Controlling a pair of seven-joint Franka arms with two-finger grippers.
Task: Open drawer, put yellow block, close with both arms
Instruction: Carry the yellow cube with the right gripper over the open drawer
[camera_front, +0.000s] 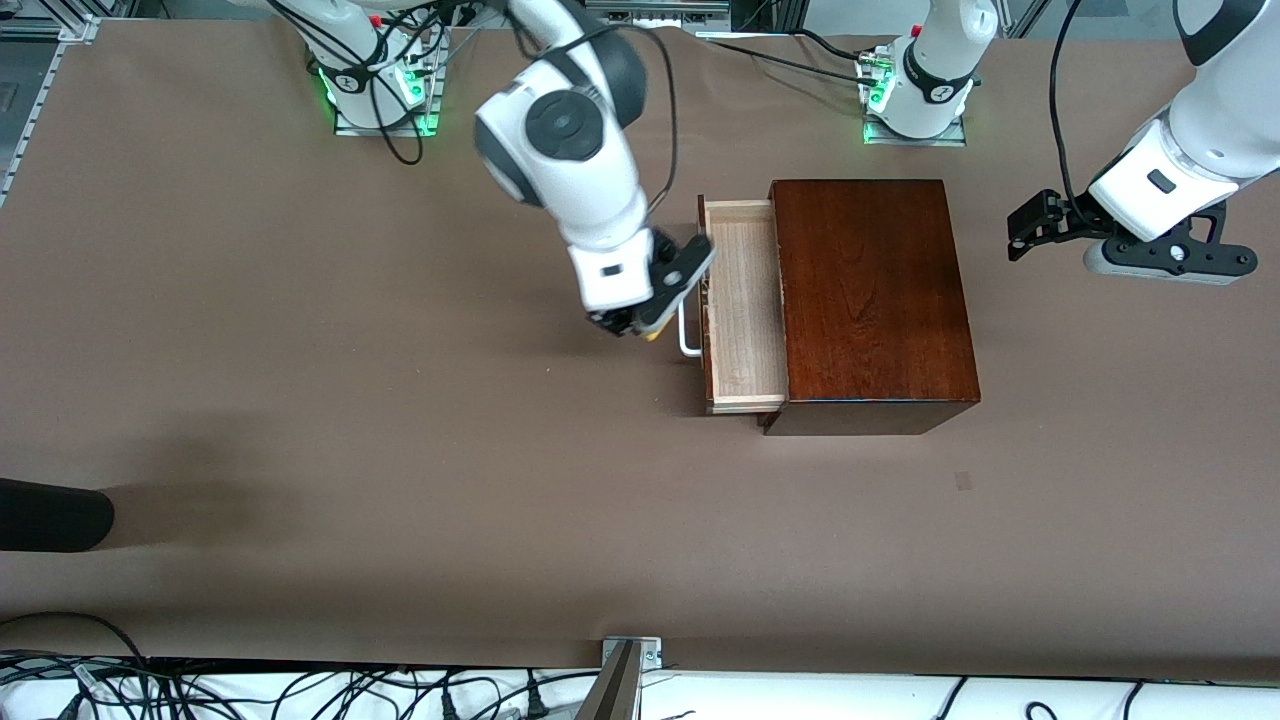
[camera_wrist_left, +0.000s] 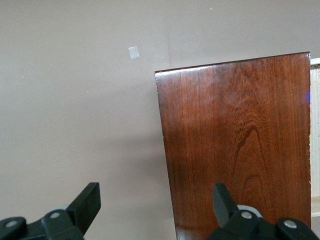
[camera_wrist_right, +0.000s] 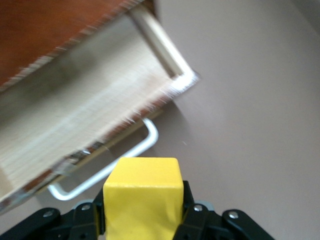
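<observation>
We find the right arm (camera_front: 560, 130) reaching from its base at the top of the front view down toward the table (camera_front: 300, 420), its forearm slanted and its wrist tipped toward the open drawer (camera_front: 742, 300). The right pincer (camera_front: 640, 328) is clamped on the yellow block (camera_wrist_right: 142, 197); in the right wrist view the block sits squarely between the two black fingers (camera_wrist_right: 192, 212), one flat face toward the camera. In the front view only a sliver of the block shows beneath the pincer, which hangs over the table just beside the white handle (camera_front: 688, 335), at about nine o'clock from the drawer. The drawer stands pulled out of the dark wooden box (camera_front: 872, 300) toward the right arm's end of the table; its pale tray is exposed, with its long axis running from twelve to six o'clock in the front view and its front facing nine o'clock. The handle's bar runs along that same axis. The left arm (camera_front: 1200, 130) waits at about three o'clock from the box, bent at the wrist. The left pincer (camera_wrist_left: 155, 200) has its fingers well apart and holds nothing; the left wrist view shows it over the box's edge and the bare table beside it.
</observation>
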